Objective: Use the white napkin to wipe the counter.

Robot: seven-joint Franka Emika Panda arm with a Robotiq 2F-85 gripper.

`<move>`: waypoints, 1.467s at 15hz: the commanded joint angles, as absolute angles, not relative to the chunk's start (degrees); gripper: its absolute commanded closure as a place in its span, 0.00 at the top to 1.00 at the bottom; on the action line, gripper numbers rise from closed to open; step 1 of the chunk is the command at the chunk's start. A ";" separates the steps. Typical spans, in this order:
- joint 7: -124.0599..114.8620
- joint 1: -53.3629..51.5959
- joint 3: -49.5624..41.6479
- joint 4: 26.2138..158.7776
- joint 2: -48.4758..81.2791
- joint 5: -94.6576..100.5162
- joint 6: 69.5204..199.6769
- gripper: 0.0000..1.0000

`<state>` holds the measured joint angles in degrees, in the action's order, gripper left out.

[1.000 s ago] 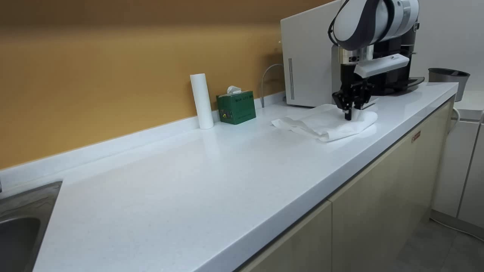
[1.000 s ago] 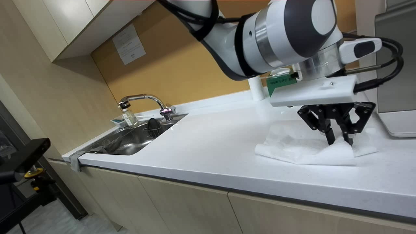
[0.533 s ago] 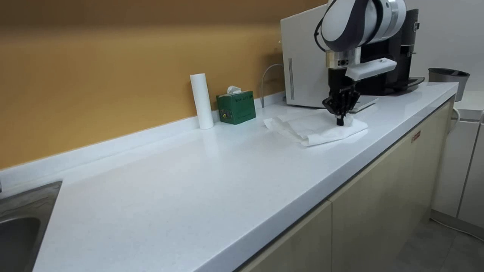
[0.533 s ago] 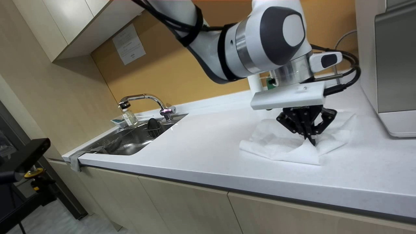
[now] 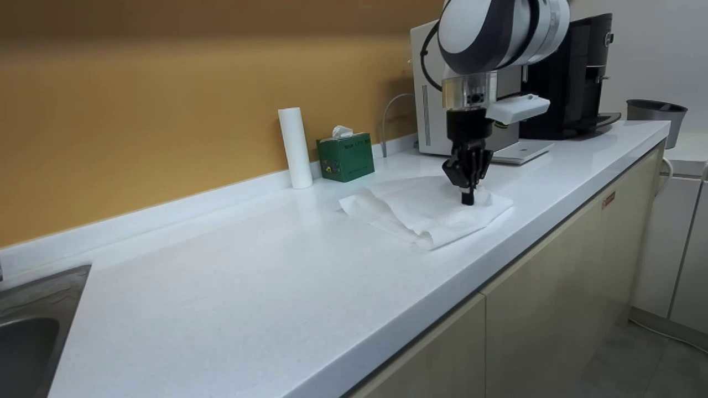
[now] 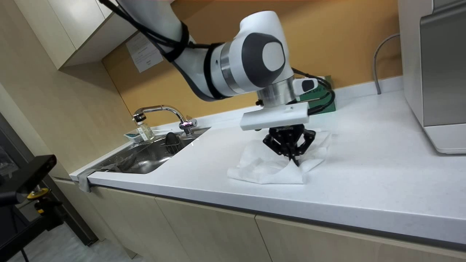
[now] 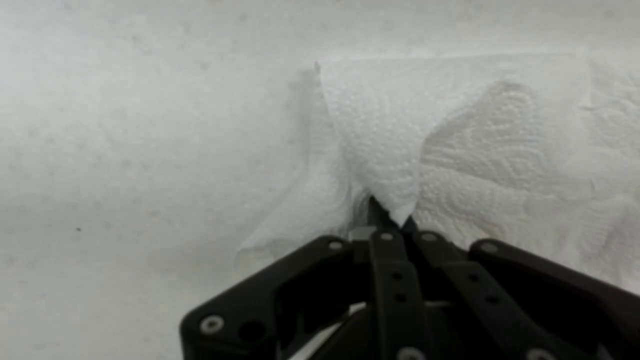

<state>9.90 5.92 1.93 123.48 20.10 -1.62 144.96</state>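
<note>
Near the front edge of the counter [image 5: 221,298], lengthwise between the sink [image 6: 149,165] and a white appliance [image 6: 440,87] with a grey front: the white napkin [image 5: 423,213], spread out and creased, near side roughly parallel to that edge. The gripper [image 6: 294,161] points down onto it; jaws pressed together, pinching it at a raised fold, clear in the wrist view. The rest lies rumpled on the counter. Whether the fingertips [image 5: 468,198] also touch the counter, I cannot tell. Along the back edge: a paper roll [image 5: 295,148], upright, and just beside it a green tissue box [image 5: 346,157]. Faucet [image 6: 187,125] at the rear of the sink, by the back edge. Toward the end away from the sink: a black machine [image 5: 572,83].
</note>
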 commanded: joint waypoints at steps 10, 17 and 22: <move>7.51 5.27 -3.00 130.17 15.85 1.09 137.83 0.00; -1.57 7.28 -9.60 126.87 19.23 3.17 139.61 0.00; -4.10 7.29 -9.58 121.42 22.61 2.14 138.98 0.00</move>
<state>-0.42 7.80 -9.92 125.95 18.10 2.09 139.09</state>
